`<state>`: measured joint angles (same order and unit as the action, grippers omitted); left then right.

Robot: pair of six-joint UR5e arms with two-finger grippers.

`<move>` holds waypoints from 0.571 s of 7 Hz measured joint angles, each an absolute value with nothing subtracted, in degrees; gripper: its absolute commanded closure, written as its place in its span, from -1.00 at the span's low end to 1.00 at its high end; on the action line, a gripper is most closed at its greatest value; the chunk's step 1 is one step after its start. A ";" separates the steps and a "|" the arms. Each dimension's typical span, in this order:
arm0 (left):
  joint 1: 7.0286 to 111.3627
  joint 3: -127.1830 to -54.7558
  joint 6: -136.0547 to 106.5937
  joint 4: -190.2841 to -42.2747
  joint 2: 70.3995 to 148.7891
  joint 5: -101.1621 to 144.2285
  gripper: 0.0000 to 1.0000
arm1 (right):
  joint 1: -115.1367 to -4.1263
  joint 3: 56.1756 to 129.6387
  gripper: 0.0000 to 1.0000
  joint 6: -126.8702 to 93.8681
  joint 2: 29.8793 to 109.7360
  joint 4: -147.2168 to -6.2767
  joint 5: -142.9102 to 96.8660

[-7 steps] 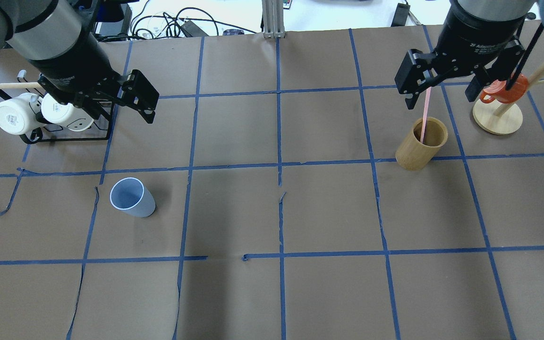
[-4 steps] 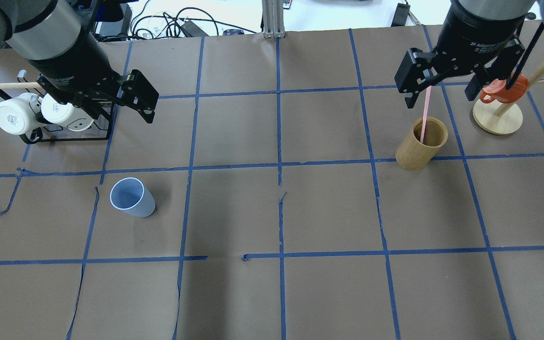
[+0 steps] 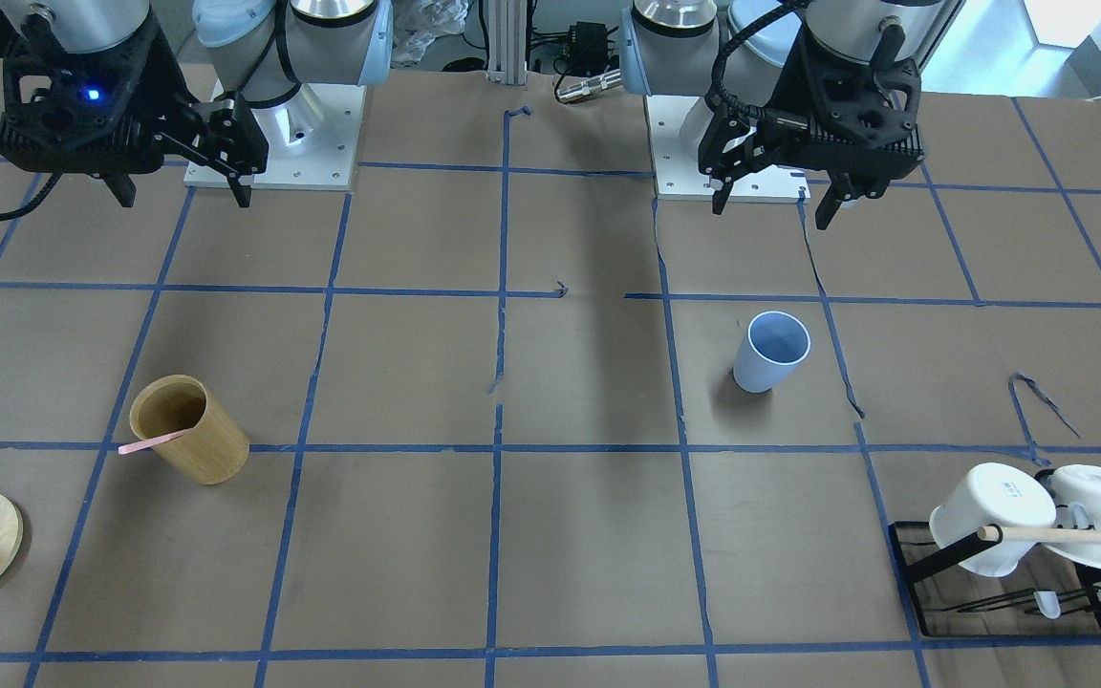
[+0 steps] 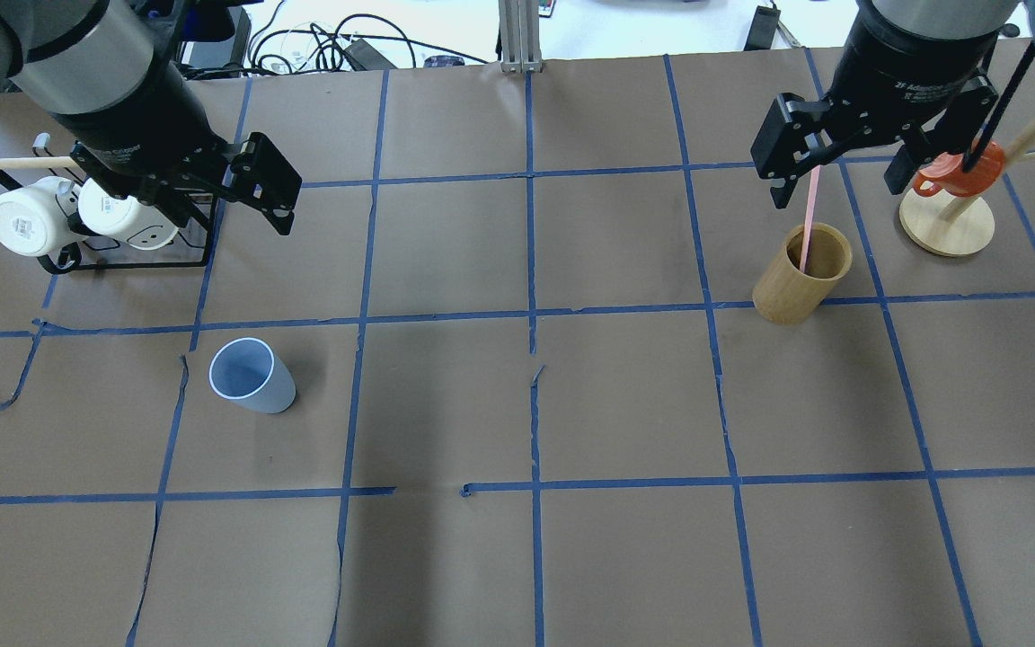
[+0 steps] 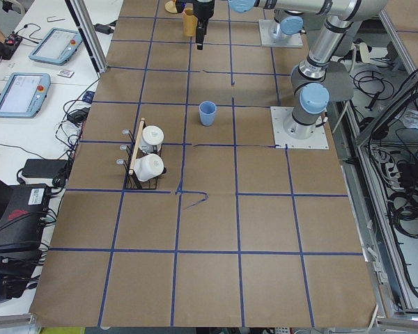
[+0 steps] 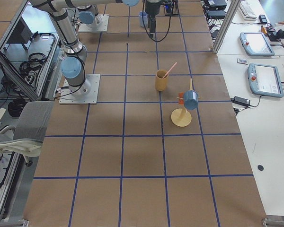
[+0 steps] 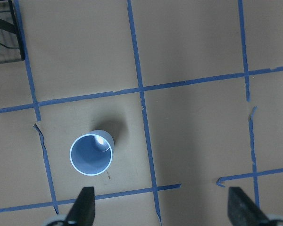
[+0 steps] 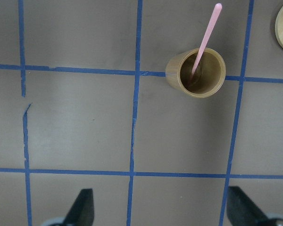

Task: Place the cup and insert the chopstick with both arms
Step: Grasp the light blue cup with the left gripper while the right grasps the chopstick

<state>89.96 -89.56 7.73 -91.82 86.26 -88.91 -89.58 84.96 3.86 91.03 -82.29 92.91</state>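
The light-blue cup [image 4: 252, 376] stands upright on the brown table, left of centre; it also shows in the front view [image 3: 771, 352] and the left wrist view [image 7: 91, 154]. My left gripper [image 4: 203, 202] hangs open and empty above and behind the cup, apart from it. The pale-pink chopstick [image 4: 808, 225] leans in a tan wooden cylinder [image 4: 800, 274], also seen from the right wrist [image 8: 205, 37]. My right gripper [image 4: 839, 184] is open and empty, high above the chopstick's top end and not touching it.
A black rack with two white mugs [image 4: 77, 220] and a wooden rod stands at the far left, under my left arm. An orange mug on a round wooden stand [image 4: 947, 220] is at the far right. Blue tape lines cross the brown paper.
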 measured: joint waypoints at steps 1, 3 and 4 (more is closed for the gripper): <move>89.90 -89.56 7.78 -91.72 86.36 -88.88 -1.00 | -89.44 84.98 -1.00 4.03 90.82 -83.23 92.89; 89.61 -90.19 8.17 -91.46 87.66 -89.28 -1.00 | -87.51 85.30 -1.00 7.19 89.42 -87.68 92.48; 89.51 -92.02 8.53 -90.20 89.28 -90.76 -1.00 | -85.27 85.72 -1.00 10.20 88.42 -90.41 92.37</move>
<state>89.51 -92.02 8.53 -90.20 89.28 -90.76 -85.27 85.72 10.20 88.42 -90.41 92.37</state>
